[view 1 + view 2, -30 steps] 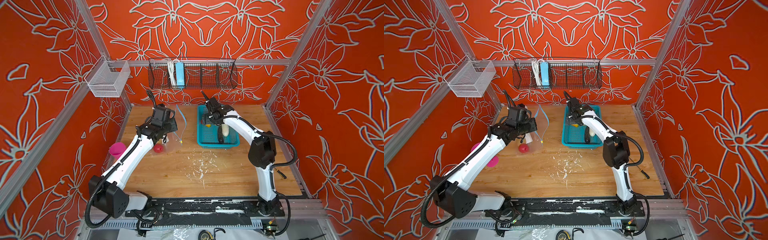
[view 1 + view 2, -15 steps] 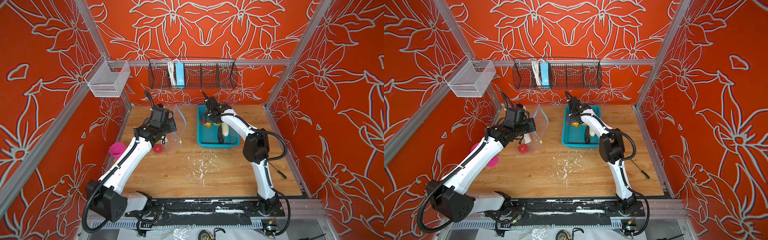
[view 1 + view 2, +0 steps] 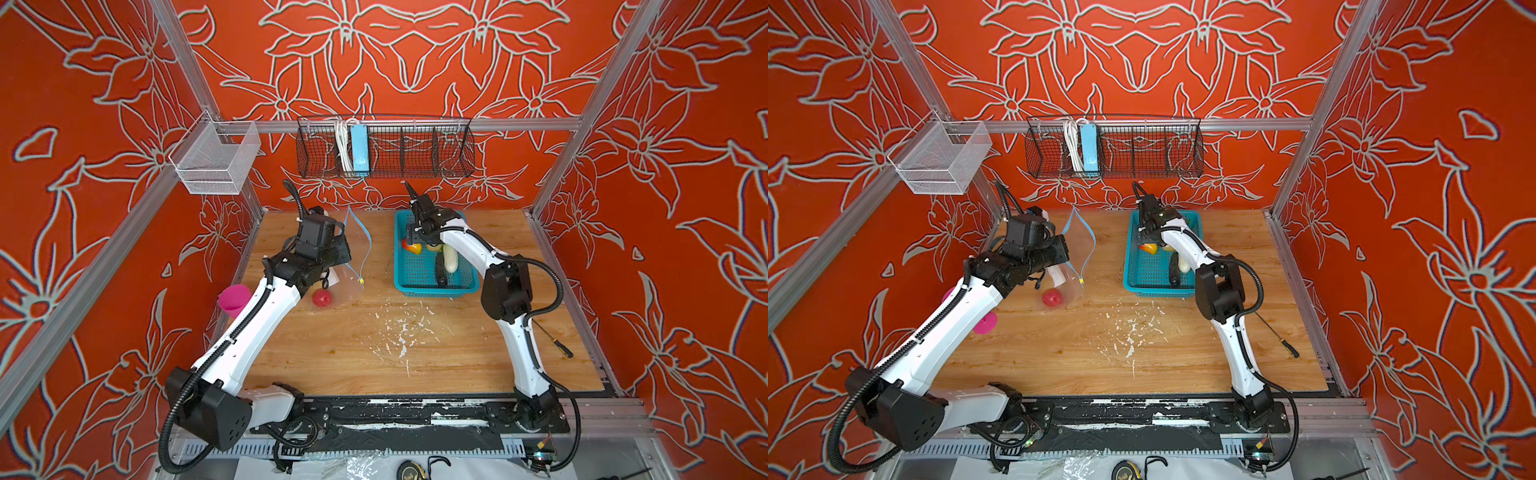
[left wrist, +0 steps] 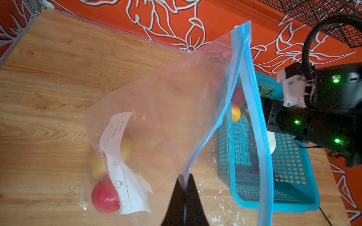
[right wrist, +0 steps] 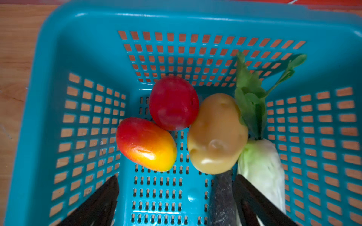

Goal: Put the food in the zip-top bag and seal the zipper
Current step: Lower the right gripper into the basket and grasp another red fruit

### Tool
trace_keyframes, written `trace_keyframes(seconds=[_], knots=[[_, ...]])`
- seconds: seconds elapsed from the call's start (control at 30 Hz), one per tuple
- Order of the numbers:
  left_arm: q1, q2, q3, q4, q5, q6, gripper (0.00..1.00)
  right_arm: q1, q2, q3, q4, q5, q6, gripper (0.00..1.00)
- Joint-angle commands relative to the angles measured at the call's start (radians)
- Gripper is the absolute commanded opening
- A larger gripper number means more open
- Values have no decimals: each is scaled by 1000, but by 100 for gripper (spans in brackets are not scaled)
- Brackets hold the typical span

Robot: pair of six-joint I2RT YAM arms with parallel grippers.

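The left pincer [image 4: 184,185] is pressing its jaws fully together on the near lip of the zip-top bag [image 4: 166,117], lifting that side so the mouth is gaping toward the teal basket [image 4: 293,205]. The bag is hanging near the far-left corner of the worktop [image 3: 374,353], its lower end resting on the wood. The zipper [image 4: 252,117] is running unsealed along the open mouth, and its yellowish slider [image 3: 362,281] is dangling at the lower end. Inside the bag a red apple [image 4: 104,195] is sitting at the bottom beside the white label [image 4: 117,156], with a yellowish piece [image 4: 125,146] showing blurred behind the label.

The right pincer [image 5: 176,177] is hovering inside the basket by the worktop's far edge, its jaws standing wide apart and gripping nothing. Ahead of it, a second red apple [image 5: 173,102], a red-yellow fruit [image 5: 146,143] and a tan potato [image 5: 216,135] are lying touching one another. The white radish [image 5: 260,166] and the dark eggplant [image 5: 222,193] are lying alongside, one finger [image 5: 254,199] sitting between them.
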Motion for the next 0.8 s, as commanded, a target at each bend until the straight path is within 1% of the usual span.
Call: trace_keyframes(seconds=[0.0,0.43,0.77], knots=[[3,-17,-9,13,-3,-1,0,-10,27,41,41,-1,18,92],[3,-18,-14,16,3,-7,0,-31,163,194,35,10,21,88],[3,-17,-13,16,3,-5,0,-54,259,286,21,-44,65,87]])
